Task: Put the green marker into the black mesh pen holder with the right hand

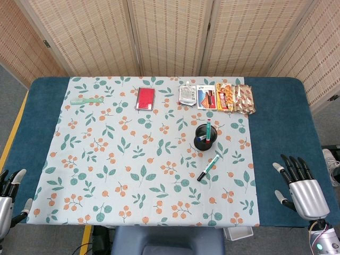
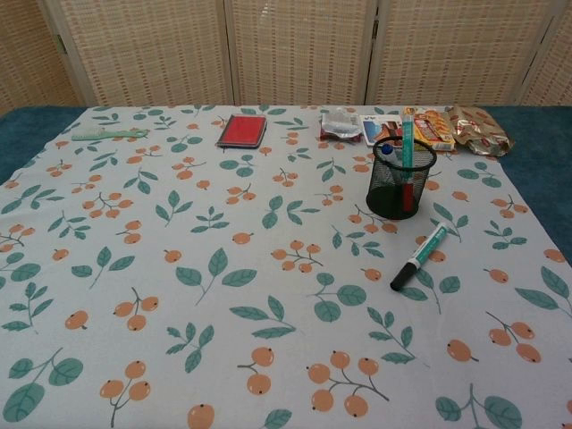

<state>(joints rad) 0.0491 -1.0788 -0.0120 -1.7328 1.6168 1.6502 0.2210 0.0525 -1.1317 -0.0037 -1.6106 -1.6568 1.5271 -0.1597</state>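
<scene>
While your right hand [image 1: 304,187] rests open and holding nothing at the near right edge of the table [image 1: 284,138], your left hand [image 1: 9,192] sits at the near left corner, only partly in view, but also open and empty. The green marker [image 2: 419,256] lies on the leaf-print cloth [image 2: 214,268], black cap toward you, just near and right of the black mesh pen holder [image 2: 399,180], which holds other pens upright. Beyond, snack packets [image 1: 220,98], a red case [image 1: 145,98] and a green comb [image 1: 86,100] line the far edge.

The desk [image 1: 281,106] is covered in matt blue fabric under a smooth printed cloth [image 2: 179,268]. The pen holder [image 2: 399,179] is formed of black wire mesh. Glossy wrappers [image 2: 465,130] are seen beyond it.
</scene>
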